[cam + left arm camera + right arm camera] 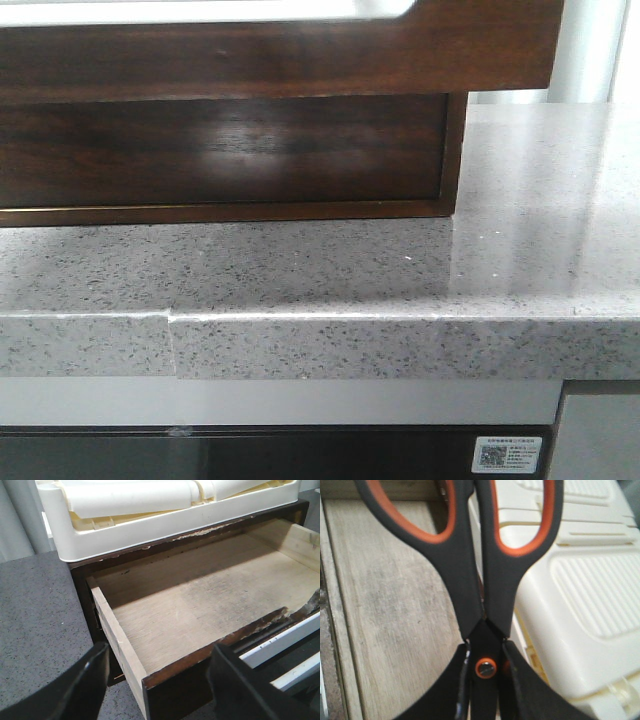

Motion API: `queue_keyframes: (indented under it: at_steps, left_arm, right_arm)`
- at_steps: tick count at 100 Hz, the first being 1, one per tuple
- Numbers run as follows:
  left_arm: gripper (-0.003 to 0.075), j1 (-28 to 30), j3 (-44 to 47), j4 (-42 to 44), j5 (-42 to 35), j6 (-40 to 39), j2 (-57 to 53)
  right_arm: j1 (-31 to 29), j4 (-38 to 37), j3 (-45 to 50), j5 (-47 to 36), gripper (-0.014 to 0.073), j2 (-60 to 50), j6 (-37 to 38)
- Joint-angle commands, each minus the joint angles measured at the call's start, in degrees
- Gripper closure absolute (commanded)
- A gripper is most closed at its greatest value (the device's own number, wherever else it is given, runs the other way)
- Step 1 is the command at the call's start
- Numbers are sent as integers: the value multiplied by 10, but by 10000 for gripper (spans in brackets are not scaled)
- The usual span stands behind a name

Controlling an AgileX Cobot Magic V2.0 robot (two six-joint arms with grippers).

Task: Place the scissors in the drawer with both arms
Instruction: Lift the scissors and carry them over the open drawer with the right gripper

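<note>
Scissors (485, 575) up close in the right wrist view: matte black handles with orange-lined loops, an orange-ringed pivot screw, and the right fingers (512, 690) clamped on them at the pivot, one dark finger pressing each side. They hang over the pale, scuffed wooden floor of the open drawer (210, 610), beside a cream ribbed plastic tray (580, 595).

The left wrist view shows that drawer pulled out: raw, stained plywood bottom, a chipped and splintered top edge on its dark brown front, light wood side walls. The left fingers (75, 690) are spread wide, matte black, gripping nothing, one on each side of the drawer's front corner. The cream tray sits on top of the cabinet.

From the front: glossy dark wood above a speckled grey stone table (520, 260).
</note>
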Motion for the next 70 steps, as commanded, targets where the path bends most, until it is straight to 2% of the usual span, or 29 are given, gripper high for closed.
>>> queue_keyframes:
  at_steps: [1, 20, 45, 70]
  left_arm:
    - [302, -6, -17, -11, -43, -1, 9]
    - [302, -6, -17, -11, -43, -1, 9]
    - [302, -6, -17, -11, -43, -1, 9]
    - [302, -6, -17, -11, -43, -1, 9]
  right_arm:
    - [15, 11, -17, -43, 596, 10, -23]
    - [44, 11, -17, -37, 596, 68, -66]
    - [58, -7, -17, -29, 596, 127, -67]
    - [58, -14, -17, -3, 592, 134, -67]
